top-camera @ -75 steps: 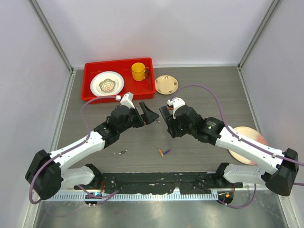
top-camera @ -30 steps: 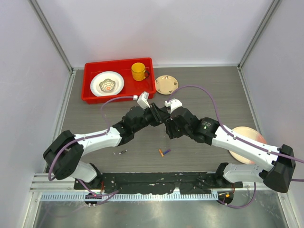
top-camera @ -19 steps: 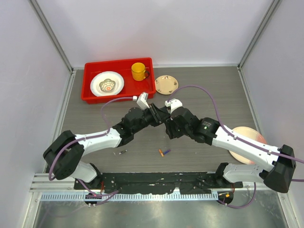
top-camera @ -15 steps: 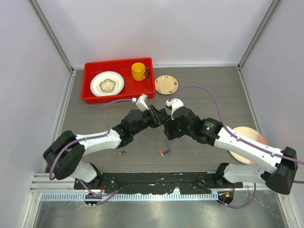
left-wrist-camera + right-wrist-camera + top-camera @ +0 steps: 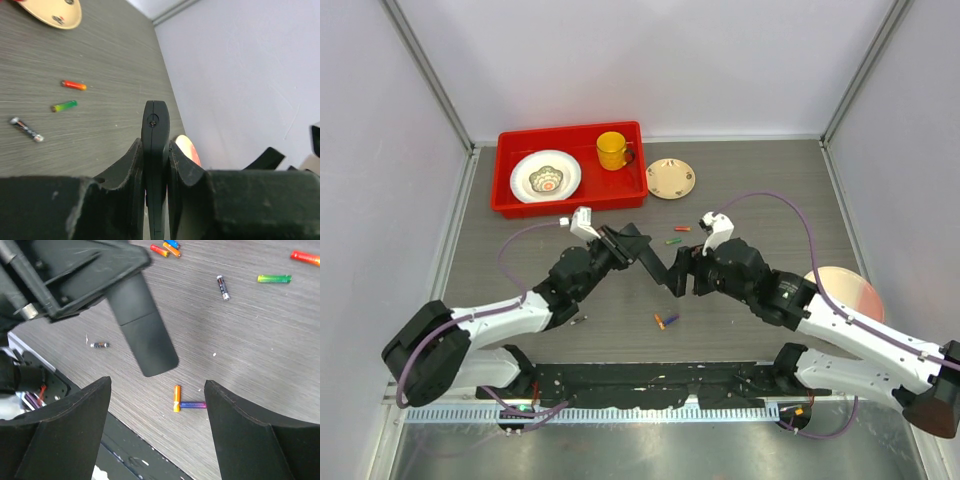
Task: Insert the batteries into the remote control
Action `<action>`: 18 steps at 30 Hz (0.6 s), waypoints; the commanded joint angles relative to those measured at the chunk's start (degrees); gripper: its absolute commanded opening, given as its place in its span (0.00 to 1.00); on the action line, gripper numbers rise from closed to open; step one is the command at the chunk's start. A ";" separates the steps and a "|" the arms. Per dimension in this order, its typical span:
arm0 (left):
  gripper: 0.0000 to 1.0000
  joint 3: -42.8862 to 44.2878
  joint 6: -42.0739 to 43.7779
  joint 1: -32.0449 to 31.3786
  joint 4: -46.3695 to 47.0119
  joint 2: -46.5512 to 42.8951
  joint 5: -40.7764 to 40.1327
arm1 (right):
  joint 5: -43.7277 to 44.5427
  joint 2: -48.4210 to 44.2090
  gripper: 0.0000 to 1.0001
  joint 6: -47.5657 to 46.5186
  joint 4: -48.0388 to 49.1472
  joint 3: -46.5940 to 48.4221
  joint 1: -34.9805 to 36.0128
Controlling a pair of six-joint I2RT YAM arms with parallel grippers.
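Left gripper (image 5: 156,155) clamps the remote control (image 5: 145,340); right gripper (image 5: 157,381) gapes wide at its free end.
Nearest, an orange battery (image 5: 176,398) and a purple battery (image 5: 193,404) touch in an L, just near of the remote's tip. The remote juts right and near, ending just short of the right gripper's spread fingers (image 5: 250,435). Farther lie a green battery (image 5: 274,278) and a red battery (image 5: 305,257). Half a second ago both grippers crowded together; the right has since opened wider.

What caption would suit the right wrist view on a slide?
Seen from the open right hand: the left hand holds the remote, batteries scattered on the table.
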 commanded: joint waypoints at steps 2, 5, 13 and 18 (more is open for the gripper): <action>0.00 -4.93 5.79 0.23 10.18 -5.11 -8.38 | -2.68 -2.56 0.80 16.30 16.00 -7.33 -3.63; 0.00 -7.12 7.63 0.23 12.28 -6.52 -9.09 | -10.75 -1.96 0.80 22.45 24.96 -11.29 -7.40; 0.00 -9.94 9.05 0.31 18.44 -7.23 -9.88 | -20.79 4.55 0.81 32.75 41.41 -16.13 -10.76; 0.00 -10.30 8.35 0.23 20.46 -6.35 -9.35 | -23.34 8.07 0.81 34.07 45.10 -14.91 -10.67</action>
